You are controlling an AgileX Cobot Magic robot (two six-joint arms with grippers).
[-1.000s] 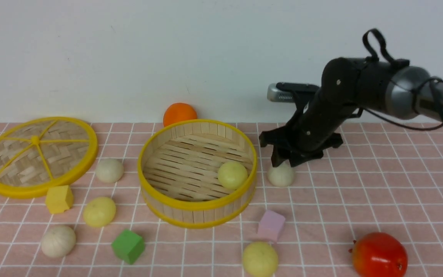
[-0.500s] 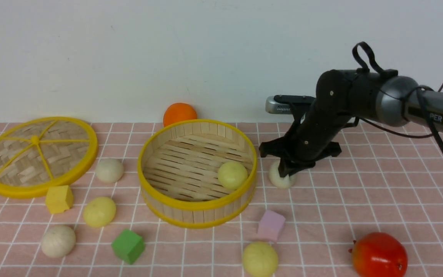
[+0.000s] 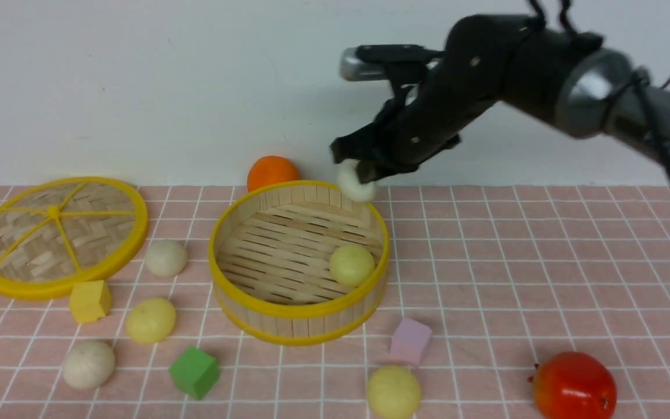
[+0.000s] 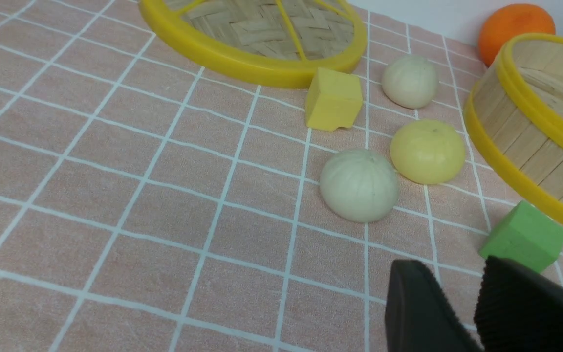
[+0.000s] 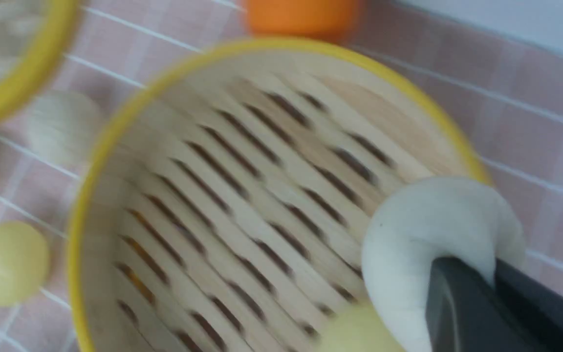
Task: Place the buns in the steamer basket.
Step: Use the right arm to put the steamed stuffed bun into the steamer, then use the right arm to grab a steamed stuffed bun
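Note:
My right gripper (image 3: 361, 173) is shut on an off-white bun (image 3: 354, 184) and holds it in the air over the far right rim of the steamer basket (image 3: 297, 317). In the right wrist view, the bun (image 5: 423, 234) hangs over the basket's rim (image 5: 81, 220). One pale yellow bun (image 3: 351, 265) lies inside the basket. Off-white buns (image 3: 166, 258) (image 3: 88, 365) and yellow buns (image 3: 150, 320) (image 3: 393, 391) lie on the cloth. My left gripper (image 4: 462, 293) is part open and empty, near an off-white bun (image 4: 359, 185) and a yellow bun (image 4: 427, 151).
The woven lid (image 3: 56, 233) lies at the far left. An orange fruit (image 3: 271, 171) sits behind the basket and a red fruit (image 3: 573, 387) sits at the front right. Yellow (image 3: 89, 301), green (image 3: 193, 372) and pink (image 3: 409, 341) blocks lie among the buns.
My right gripper came down and shut on the off-white bun right of the basket. It then lifted the bun up and left, over the basket's far rim.

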